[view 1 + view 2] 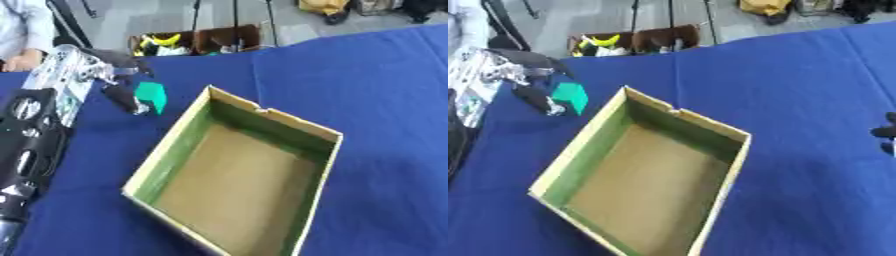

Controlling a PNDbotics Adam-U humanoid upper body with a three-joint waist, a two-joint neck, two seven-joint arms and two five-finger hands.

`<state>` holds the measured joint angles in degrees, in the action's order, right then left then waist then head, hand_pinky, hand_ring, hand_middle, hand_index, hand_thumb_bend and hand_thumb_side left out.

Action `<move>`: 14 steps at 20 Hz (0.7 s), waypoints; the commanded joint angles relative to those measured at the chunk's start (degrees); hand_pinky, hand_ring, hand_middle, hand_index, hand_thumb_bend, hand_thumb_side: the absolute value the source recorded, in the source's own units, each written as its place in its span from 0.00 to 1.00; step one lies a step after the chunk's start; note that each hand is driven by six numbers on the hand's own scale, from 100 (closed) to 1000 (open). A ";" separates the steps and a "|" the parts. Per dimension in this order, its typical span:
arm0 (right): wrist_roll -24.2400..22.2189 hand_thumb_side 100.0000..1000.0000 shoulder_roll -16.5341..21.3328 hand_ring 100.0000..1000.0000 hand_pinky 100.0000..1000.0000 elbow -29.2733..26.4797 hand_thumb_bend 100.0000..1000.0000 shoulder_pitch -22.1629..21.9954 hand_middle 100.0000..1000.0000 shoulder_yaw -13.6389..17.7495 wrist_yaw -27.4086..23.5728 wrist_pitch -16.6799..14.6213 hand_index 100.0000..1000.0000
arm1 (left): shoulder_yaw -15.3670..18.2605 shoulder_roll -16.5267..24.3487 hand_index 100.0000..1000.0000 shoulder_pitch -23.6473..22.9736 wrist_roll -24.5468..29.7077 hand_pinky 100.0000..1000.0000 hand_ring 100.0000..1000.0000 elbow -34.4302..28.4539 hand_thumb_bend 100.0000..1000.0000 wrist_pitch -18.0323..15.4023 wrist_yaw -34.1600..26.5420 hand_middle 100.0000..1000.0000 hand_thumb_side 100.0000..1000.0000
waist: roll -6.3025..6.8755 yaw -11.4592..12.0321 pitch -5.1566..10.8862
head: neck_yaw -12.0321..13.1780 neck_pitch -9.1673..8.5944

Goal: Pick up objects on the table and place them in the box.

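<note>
Nearest: open cardboard box (325, 150) with green-tinted inner walls, nothing visible inside, set askew on the blue-covered table (385, 90). At the right edge, level with the box's far end, only dark fingertips of the right hand (885, 133); cannot tell whether curled or straight. Farther left, just beyond the box's far-left corner, left hand (122, 95) with dark fingers closed around a small green object (152, 95), apparently pinched between thumb and fingers; cannot tell whether lifted or touching the cloth. Probably light and stiff, a small block or folded card, unlikely to be fragile. Best gripped across opposite flat faces, since smooth sides may slip.
</note>
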<state>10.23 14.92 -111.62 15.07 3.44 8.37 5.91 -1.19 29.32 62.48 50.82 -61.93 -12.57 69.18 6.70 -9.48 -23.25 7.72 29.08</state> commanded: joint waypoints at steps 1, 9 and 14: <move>-0.20 0.79 1.32 0.83 0.81 -0.76 0.00 0.49 0.60 -0.03 -0.40 -0.18 0.81 | 0.58 2.18 1.00 1.44 1.15 0.53 0.74 0.17 0.30 -1.12 0.40 1.00 0.53 | -0.18 -0.10 0.97 | 0.35 -0.94; -0.14 0.79 1.42 0.83 0.81 -0.80 0.00 0.77 0.60 0.06 -0.42 -0.22 0.81 | 0.95 2.08 1.00 1.70 1.15 0.51 0.72 1.57 0.28 -0.93 -0.13 1.00 0.52 | 0.05 -0.97 0.29 | 1.02 -1.77; -0.14 0.80 1.46 0.83 0.81 -0.83 0.00 0.89 0.60 0.07 -0.49 -0.25 0.81 | 1.13 2.05 1.00 1.80 1.13 0.47 0.70 2.43 0.23 -0.62 -0.10 1.00 0.50 | 0.17 -1.29 -0.01 | 1.23 -2.01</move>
<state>10.21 15.00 -111.62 15.59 3.44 8.17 5.88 -0.77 29.32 62.99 50.94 -59.15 -12.42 69.21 7.17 -10.73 -24.39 8.71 27.85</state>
